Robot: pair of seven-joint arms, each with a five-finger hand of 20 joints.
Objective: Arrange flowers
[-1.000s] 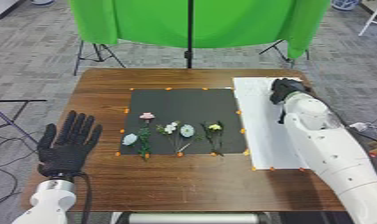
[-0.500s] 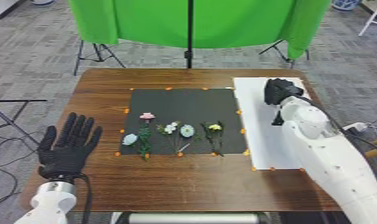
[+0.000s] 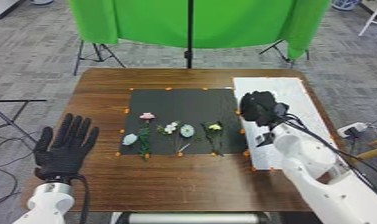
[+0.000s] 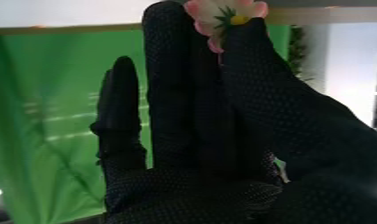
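Observation:
In the head view, my right hand [image 3: 259, 106] is over the left part of the white sheet [image 3: 295, 92], close to the dark mat [image 3: 180, 100]. In the right wrist view my right hand [image 4: 193, 100] pinches a pink-and-white flower [image 4: 229, 15] between thumb and fingers. On the mat's front half lie a pink flower [image 3: 147, 116] with a green stem, a pale blue bloom [image 3: 129, 139], white flowers [image 3: 172, 127], a pale round flower [image 3: 187, 131] and a yellow flower [image 3: 215, 127]. My left hand [image 3: 64, 150] rests with straight fingers over the table's left side.
The brown wooden table [image 3: 176, 187] carries the mat and the sheet, with orange markers along their edges. Behind it a green cloth [image 3: 140, 25] hangs by a black stand [image 3: 190, 55]. Tripod legs stand on the floor at the left.
My right hand has moved left and toward the front, from the far part of the white sheet to near the mat's right edge. The left hand has barely shifted.

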